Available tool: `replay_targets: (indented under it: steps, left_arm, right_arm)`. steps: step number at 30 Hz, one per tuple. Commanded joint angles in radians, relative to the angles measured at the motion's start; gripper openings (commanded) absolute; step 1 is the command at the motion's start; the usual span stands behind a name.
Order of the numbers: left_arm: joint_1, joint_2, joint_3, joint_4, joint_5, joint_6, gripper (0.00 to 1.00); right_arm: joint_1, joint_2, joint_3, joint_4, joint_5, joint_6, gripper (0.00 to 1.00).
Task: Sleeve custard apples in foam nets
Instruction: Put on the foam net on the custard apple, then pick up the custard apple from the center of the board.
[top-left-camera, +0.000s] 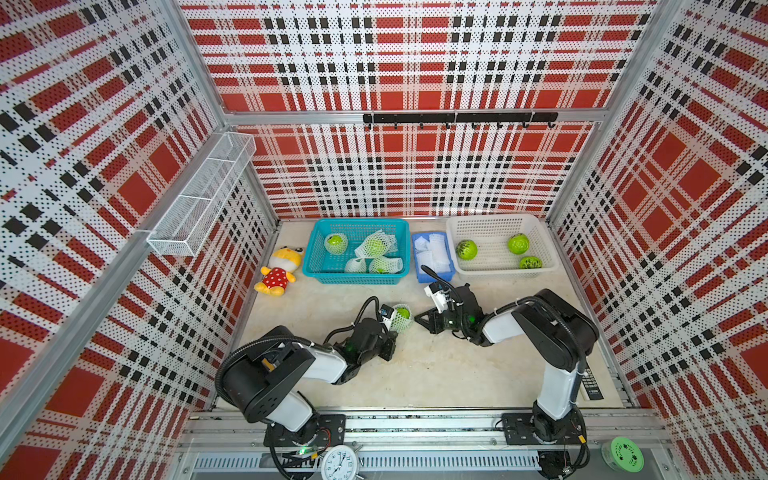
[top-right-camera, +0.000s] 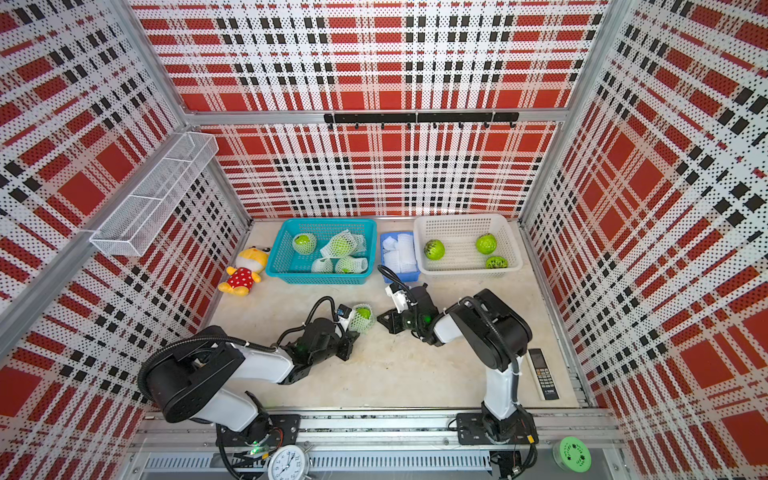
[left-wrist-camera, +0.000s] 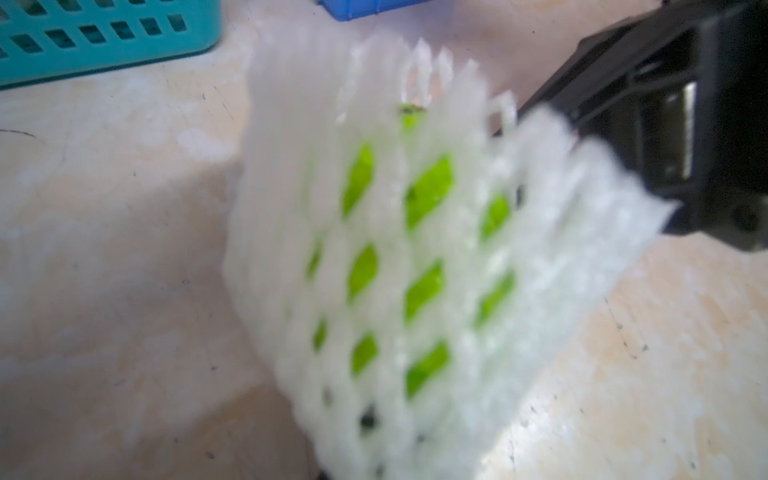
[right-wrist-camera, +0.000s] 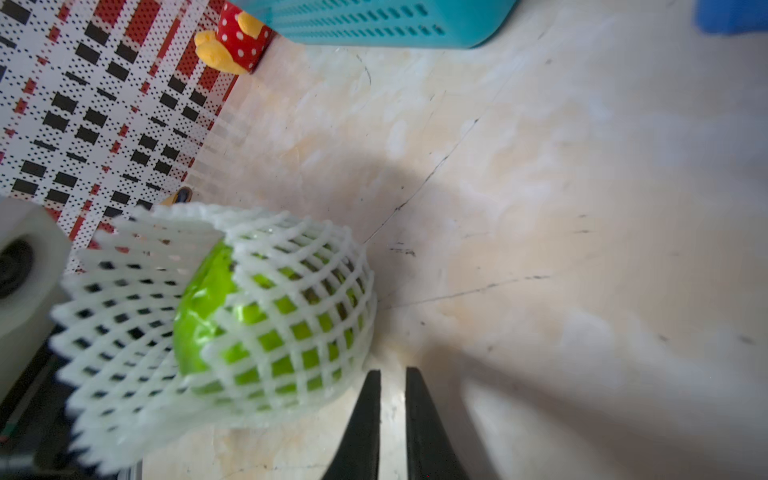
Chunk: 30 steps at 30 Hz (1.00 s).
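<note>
1. The right wrist view showed the right jaws: slightly apart, empty, beside the netted custard apple (right-wrist-camera: 199, 316).
2. Left wrist view: blurred foam net (left-wrist-camera: 291, 208) hid the left jaws, state unclear.
3. In both top views, arms reached low over the surface (top-left-camera: 415, 374), that fruit between them.

Right end effector (right-wrist-camera: 392, 372) — narrowly apart

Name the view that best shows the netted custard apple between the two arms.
The right wrist view: the custard apple is sharp, its green skin bare where the foam net gapes. The left wrist view shows it blurred behind mesh; both top views show it small.
</note>
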Motion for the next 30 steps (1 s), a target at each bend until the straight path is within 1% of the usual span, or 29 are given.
replay_targets:
  steps: [1,2,4,6,8,10,12,15,16,17,19,22,25,27,30]
  left_arm:
    - [0.005,0.0,-0.02,-0.009,-0.014,-0.009,0.21]
    - [0.005,-0.008,-0.024,-0.008,-0.014,-0.009,0.25]
    - [0.003,-0.032,-0.033,-0.01,-0.017,-0.018,0.39]
    - [0.002,-0.062,-0.042,-0.012,-0.025,-0.027,0.54]
    - [-0.006,-0.095,-0.05,-0.021,-0.032,-0.035,0.64]
    - [-0.018,-0.135,-0.053,-0.043,-0.047,-0.038,0.73]
    - [-0.044,-0.185,-0.054,-0.08,-0.076,-0.041,0.83]
    - [-0.088,-0.272,-0.052,-0.146,-0.132,-0.034,0.92]
    - [-0.104,-0.306,-0.053,-0.169,-0.154,-0.034,1.0]
    - [-0.118,-0.345,-0.056,-0.187,-0.17,-0.035,0.99]
    - [-0.148,-0.443,-0.055,-0.252,-0.218,-0.032,0.99]
    - [-0.191,-0.633,-0.039,-0.378,-0.3,-0.019,1.0]
    - [-0.211,-0.855,0.002,-0.545,-0.402,0.002,1.0]
    - [-0.203,-0.975,0.041,-0.656,-0.451,0.031,1.0]
    - [-0.163,-1.067,0.097,-0.767,-0.459,0.071,0.99]
  right_arm:
    - [-0.019,-0.117,-0.03,0.07,0.068,-0.024,0.2]
    - [-0.018,-0.155,-0.032,0.046,0.087,-0.056,0.23]
    - [-0.018,-0.239,-0.037,-0.002,0.121,-0.116,0.26]
    - [-0.019,-0.323,-0.036,-0.05,0.158,-0.184,0.31]
    - [-0.018,-0.409,-0.031,-0.104,0.209,-0.25,0.37]
    - [-0.018,-0.487,-0.026,-0.149,0.259,-0.303,0.47]
    - [-0.02,-0.573,-0.028,-0.177,0.31,-0.341,0.6]
    - [-0.019,-0.681,-0.03,-0.207,0.35,-0.381,0.79]
    - [-0.02,-0.704,-0.029,-0.217,0.359,-0.386,0.82]
    - [-0.02,-0.724,-0.026,-0.238,0.366,-0.391,0.85]
    - [-0.02,-0.747,-0.02,-0.279,0.333,-0.41,0.87]
    - [-0.018,-0.736,-0.028,-0.31,0.236,-0.417,0.88]
    - [0.013,-0.675,-0.053,-0.275,0.208,-0.397,0.88]
    - [0.075,-0.613,-0.062,-0.235,0.23,-0.429,0.9]
    - [0.162,-0.484,-0.041,-0.158,0.252,-0.46,0.95]
